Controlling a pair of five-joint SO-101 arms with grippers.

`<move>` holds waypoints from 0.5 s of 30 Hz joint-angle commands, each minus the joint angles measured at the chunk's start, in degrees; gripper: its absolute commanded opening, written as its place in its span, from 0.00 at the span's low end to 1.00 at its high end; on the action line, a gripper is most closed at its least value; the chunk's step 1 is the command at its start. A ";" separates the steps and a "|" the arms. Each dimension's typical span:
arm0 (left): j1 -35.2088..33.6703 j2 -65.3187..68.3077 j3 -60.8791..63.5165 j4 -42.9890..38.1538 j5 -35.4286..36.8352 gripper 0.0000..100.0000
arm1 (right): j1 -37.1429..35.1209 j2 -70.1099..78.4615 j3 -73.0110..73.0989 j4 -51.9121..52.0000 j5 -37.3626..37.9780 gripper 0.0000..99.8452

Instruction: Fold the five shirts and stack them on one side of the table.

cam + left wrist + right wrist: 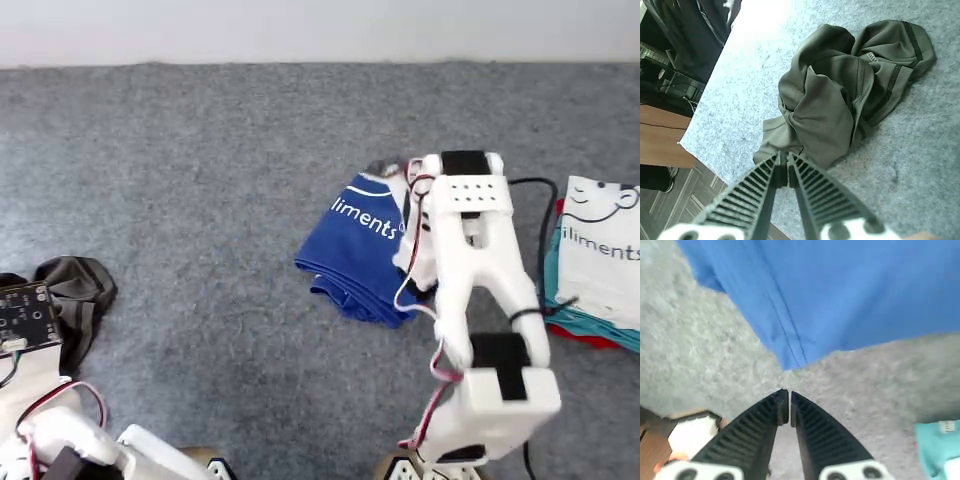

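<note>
Grey carpeted table [200, 200]. Right pincer [785, 402] pressed together, blue shirt [840, 290] just ahead. Left pincer [786, 167] likewise, olive shirt [840, 100] ahead, wood floor [690, 200] beside it.

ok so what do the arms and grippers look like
Both arms are white. The right arm has black motor blocks, red and white wires and a black cable; the left arm has red wires and a black circuit board. The left gripper and right gripper have black ribbed tapering fingers on white bases.
</note>
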 commanded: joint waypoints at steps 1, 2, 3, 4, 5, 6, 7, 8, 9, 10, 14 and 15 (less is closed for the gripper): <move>-0.53 -0.18 -1.71 -0.62 -0.53 0.02 | -1.71 -5.05 -2.73 -4.97 -8.62 0.01; -0.53 -0.18 -1.71 -0.62 -0.53 0.02 | -1.98 -4.79 -3.69 -5.93 -12.66 0.02; -0.53 -0.18 -1.63 -0.62 -0.53 0.02 | -2.15 -4.44 -4.84 -6.46 -16.88 0.05; -0.53 -0.18 -1.63 -0.62 -0.53 0.02 | -2.24 -3.82 -6.07 -6.90 -21.45 0.09; -0.53 -0.18 -1.63 -0.62 -0.53 0.02 | -2.24 -3.03 -7.56 -6.99 -26.99 0.14; -0.53 -0.18 -1.63 -0.62 -0.53 0.02 | -2.24 -1.98 -9.23 -6.99 -33.49 0.20; -0.53 -0.18 -1.63 -0.62 -0.53 0.02 | -2.24 -0.84 -10.64 -6.99 -40.35 0.26; -0.53 -0.18 -1.63 -0.62 -0.53 0.02 | -2.24 0.48 -11.87 -6.99 -46.95 0.33; -0.53 -0.18 -1.63 -0.62 -0.62 0.02 | -2.24 1.98 -13.01 -6.99 -52.92 0.39; -0.53 -0.18 -1.63 -0.62 -1.32 0.02 | -2.24 3.56 -14.24 -7.16 -58.20 0.45; -0.53 -0.18 -1.54 -0.62 -2.81 0.02 | -2.33 10.77 -18.99 -9.98 -64.09 0.58; -0.53 -0.18 -1.54 -0.62 -2.81 0.02 | -2.33 12.70 -19.96 -10.95 -64.26 0.57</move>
